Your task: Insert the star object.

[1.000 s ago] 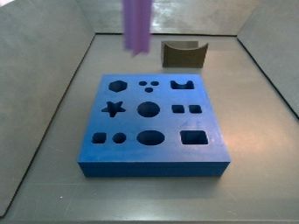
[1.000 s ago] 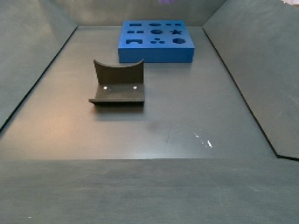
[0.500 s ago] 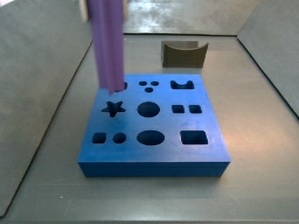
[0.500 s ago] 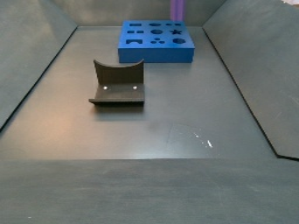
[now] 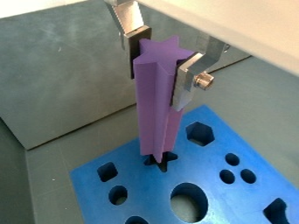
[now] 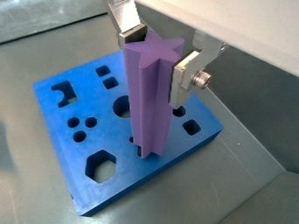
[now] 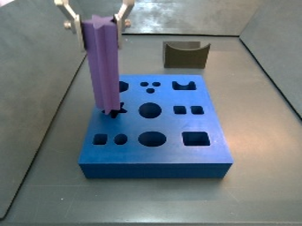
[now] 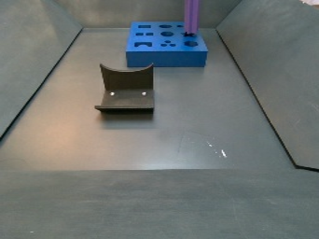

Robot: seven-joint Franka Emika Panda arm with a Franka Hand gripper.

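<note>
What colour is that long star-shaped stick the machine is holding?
Purple. The star object shows best in a wrist view, clamped between the gripper's fingers above the blue board.

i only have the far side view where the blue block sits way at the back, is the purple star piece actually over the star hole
Observer: Yes. In a wrist view the lower tip of the long purple star-shaped bar sits at the star-shaped hole of the blue block with cut-out holes.
Operator: is it held square
Observer: The gripper, above the block, has its silver finger plates clamped on the bar's upper end, and the bar stands upright in a side view.
Operator: anything near it
Observer: The dark L-shaped fixture stands on the floor behind the block, apart from it.
</note>
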